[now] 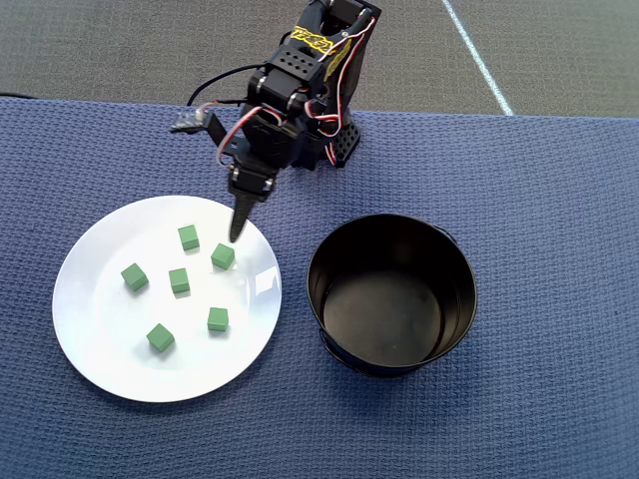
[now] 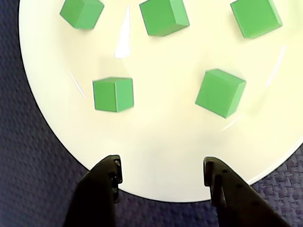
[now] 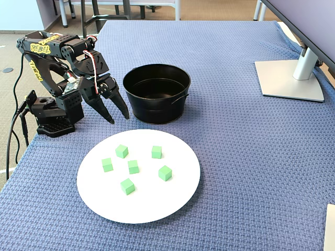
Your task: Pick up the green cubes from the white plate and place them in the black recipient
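Six green cubes sit on the white plate, all apart from each other, loosely scattered around the middle. Matte mid-green, sharp edges, identical, tiny next to the plate. The fixed view shows the same six on the plate; the wrist view catches only five, three of them cut off at the top edge.

Plate is round, glossy white with a shallow rim, and shows window glare in the wrist view. It sits on a table covered with blue waffle-weave cloth.

The black pot stands just beside the plate, on its right in the overhead view, not touching it. Straight walls, shiny dark inside, nothing in it; a small side lug shows in the fixed view.

The gripper hangs above the plate's edge nearest the arm base, fingers spread apart and holding nothing. In the overhead view the gripper tip is just above the nearest cube; contact can't be told there, and the wrist view shows clear plate between the fingers.

A monitor stand sits at the far right of the fixed view.
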`<state>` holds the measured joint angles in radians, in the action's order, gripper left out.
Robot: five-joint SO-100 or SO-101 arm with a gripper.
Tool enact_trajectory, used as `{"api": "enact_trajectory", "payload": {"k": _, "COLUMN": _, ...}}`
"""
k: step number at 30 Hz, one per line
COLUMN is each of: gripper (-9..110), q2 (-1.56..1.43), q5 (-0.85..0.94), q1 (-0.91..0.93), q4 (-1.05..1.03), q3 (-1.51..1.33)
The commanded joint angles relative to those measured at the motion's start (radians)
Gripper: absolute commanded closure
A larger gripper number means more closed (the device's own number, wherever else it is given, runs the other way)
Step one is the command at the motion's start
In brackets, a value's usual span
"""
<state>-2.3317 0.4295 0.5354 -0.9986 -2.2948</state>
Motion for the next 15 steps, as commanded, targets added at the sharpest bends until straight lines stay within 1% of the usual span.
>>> {"api": "enact_trajectory", "payload": {"k": 1, "gripper": 88, "q2": 0.074, "q5": -0.084, "q1": 0.058, "q4": 0.015, "q3": 0.101}}
{"api": "enact_trajectory", "payload": {"k": 6, "gripper": 86, "q2": 0.216, "q5": -0.160, "q1": 0.121, "q4": 0.037, "q3": 0.089}}
{"api": "enact_trajectory", "payload": {"k": 9, "gripper": 82, "q2": 0.293, "q5": -0.221, "q1": 0.147, "q4": 0.071, "q3": 0.115}}
{"api": "enact_trajectory", "payload": {"k": 15, "gripper": 79, "q2": 0.371, "q5": -0.250, "q1": 0.127, "q4": 0.092, "q3": 0.135}}
